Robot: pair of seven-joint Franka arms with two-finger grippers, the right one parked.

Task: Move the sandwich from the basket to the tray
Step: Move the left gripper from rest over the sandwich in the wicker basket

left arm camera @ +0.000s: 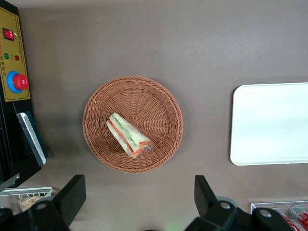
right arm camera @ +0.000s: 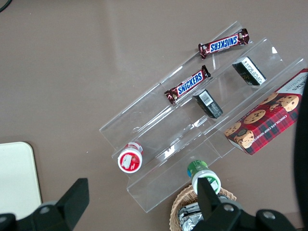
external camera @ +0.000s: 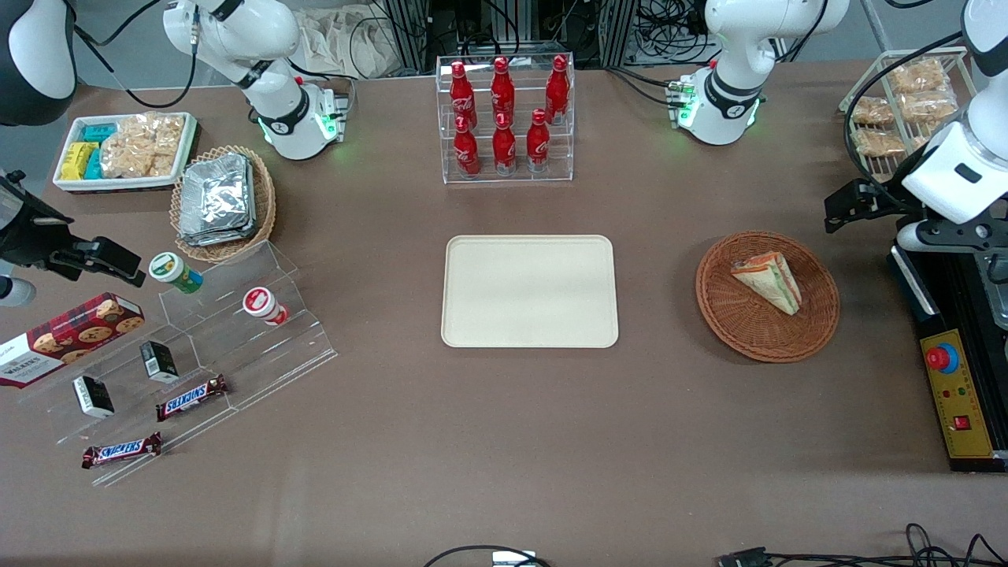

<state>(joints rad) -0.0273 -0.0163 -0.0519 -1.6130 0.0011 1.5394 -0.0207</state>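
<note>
One sandwich (external camera: pixel 768 281) lies in the basket (external camera: pixel 815 323).
Gripper (left arm camera: pixel 139 192) hovers above it, fingers (left arm camera: pixel 72 192) spread apart; tray (external camera: pixel 529 292) sits bare nearby.

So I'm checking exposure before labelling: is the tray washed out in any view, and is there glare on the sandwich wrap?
Left wrist view: the tray reads near white, its rim barely showing, while the open gripper hangs above the basket; the sandwich shows only small glints. Front view: the tray keeps its cream tone.

Six red bottles (external camera: pixel 504 118) stand in a clear rack (external camera: pixel 506 169).
</note>
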